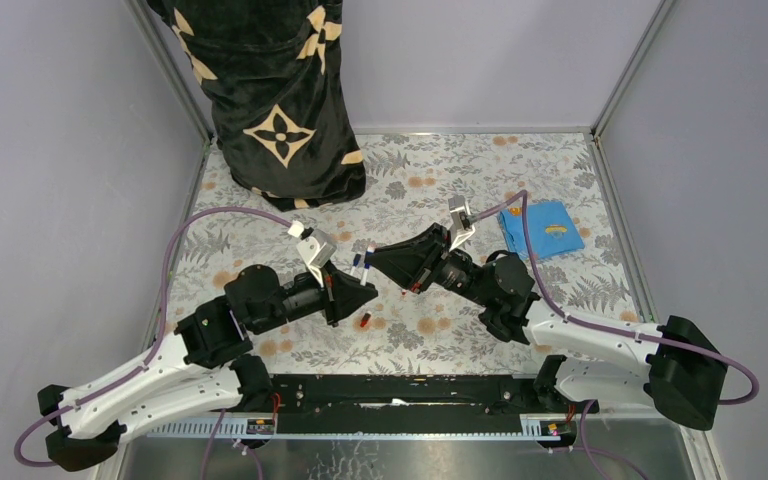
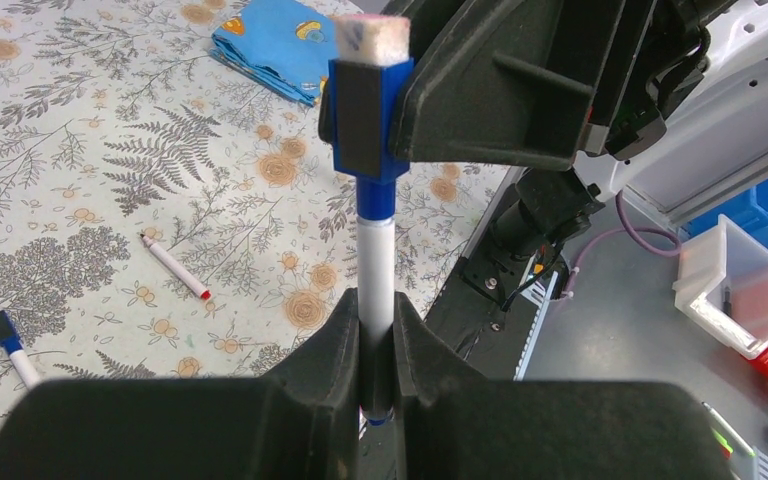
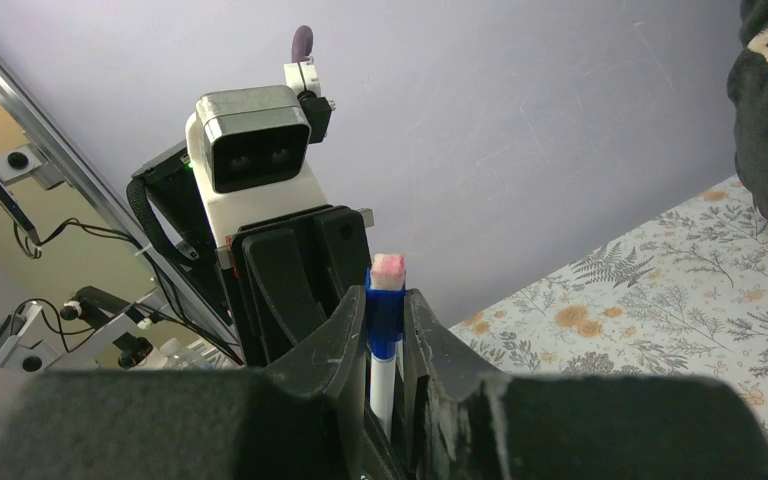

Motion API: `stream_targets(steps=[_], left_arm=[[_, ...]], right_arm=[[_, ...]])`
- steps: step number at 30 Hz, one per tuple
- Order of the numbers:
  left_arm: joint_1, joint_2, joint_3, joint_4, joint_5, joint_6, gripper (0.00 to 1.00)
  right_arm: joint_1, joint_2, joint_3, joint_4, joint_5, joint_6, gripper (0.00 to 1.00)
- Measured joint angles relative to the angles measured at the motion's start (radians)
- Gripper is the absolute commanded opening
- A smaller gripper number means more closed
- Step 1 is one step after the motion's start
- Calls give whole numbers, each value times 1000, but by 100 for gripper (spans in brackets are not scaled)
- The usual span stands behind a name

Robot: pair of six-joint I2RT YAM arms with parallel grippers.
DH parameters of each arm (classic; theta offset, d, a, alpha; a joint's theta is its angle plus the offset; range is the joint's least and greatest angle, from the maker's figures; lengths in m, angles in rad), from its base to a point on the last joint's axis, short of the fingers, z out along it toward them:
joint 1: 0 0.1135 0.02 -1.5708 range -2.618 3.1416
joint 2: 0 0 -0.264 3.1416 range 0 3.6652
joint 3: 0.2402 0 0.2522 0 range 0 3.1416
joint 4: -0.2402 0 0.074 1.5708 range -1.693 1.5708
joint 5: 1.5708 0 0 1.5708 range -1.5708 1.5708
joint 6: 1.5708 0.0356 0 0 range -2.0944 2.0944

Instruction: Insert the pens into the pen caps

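Mid-table, a touch toward 9 o'clock from centre, both arms meet nose to nose. Left gripper (image 2: pixel 377 312) is clamped tight on the white barrel of a pen (image 2: pixel 377 255). Right gripper (image 3: pixel 384 300) is closed on the blue cap (image 2: pixel 365 168). Pen's blue end sits at the cap's mouth; how deep, cannot tell. Loose on the table (image 1: pixel 460 180), seen from the left wrist: red-tipped pen (image 2: pixel 175 267) at 9 o'clock of the held one, blue-ended pen (image 2: pixel 7 343) at 8. Blue cloth (image 1: pixel 542 228) lies at 2 o'clock from centre.
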Motion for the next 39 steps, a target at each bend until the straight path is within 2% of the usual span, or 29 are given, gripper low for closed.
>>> stream_targets(steps=[25, 31, 34, 39], left_arm=[[0, -8, 0, 23, -43, 0, 0], [0, -18, 0, 23, -48, 0, 0], [0, -21, 0, 23, -48, 0, 0], [0, -21, 0, 23, -48, 0, 0]], right_arm=[[5, -47, -24, -92, -56, -6, 43], [7, -143, -34, -145, 48, -5, 57], [8, -182, -34, -180, 121, 3, 59], [8, -187, 40, -335, 200, 14, 63]])
